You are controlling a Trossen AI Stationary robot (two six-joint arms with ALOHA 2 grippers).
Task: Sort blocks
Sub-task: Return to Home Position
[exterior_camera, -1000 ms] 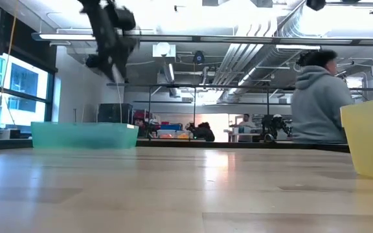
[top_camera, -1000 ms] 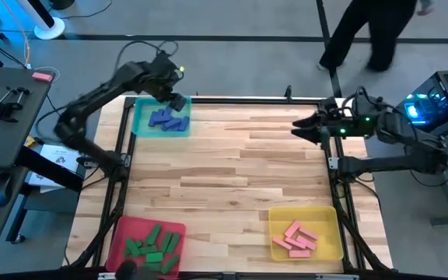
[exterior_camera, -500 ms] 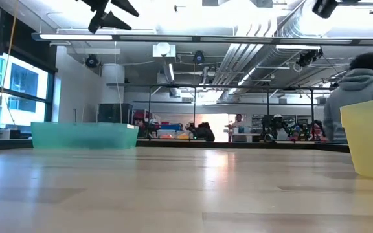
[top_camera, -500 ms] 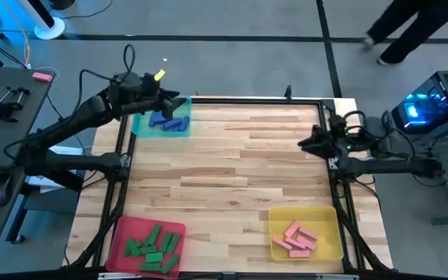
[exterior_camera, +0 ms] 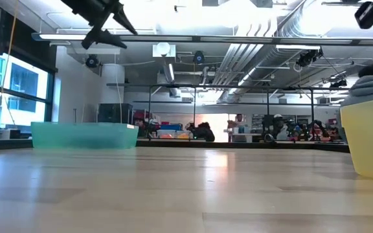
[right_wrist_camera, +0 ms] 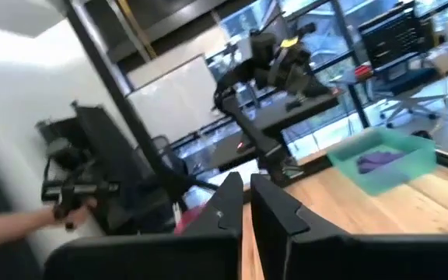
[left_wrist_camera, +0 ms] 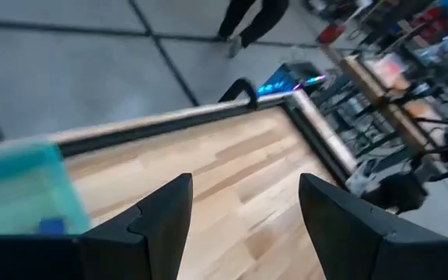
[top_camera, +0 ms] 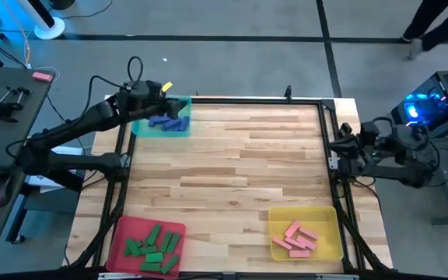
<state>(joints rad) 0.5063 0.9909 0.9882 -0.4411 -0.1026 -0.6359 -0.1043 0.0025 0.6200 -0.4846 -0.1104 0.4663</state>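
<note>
Several blue blocks [top_camera: 169,121]: in far-left teal tray [top_camera: 139,128]
Left gripper [left_wrist_camera: 245,183]: open, raised near it
Right gripper [right_wrist_camera: 246,185]: closed, at table [top_camera: 239,175] right edge

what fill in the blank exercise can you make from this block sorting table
In the teal tray, the blocks are all ___.
In the red tray, the blocks are all ___.
In the yellow tray, the blocks are all ___.
The left claw, near the teal tray, holds nothing and is ___.
Missing words: blue, green, pink, open.
</note>
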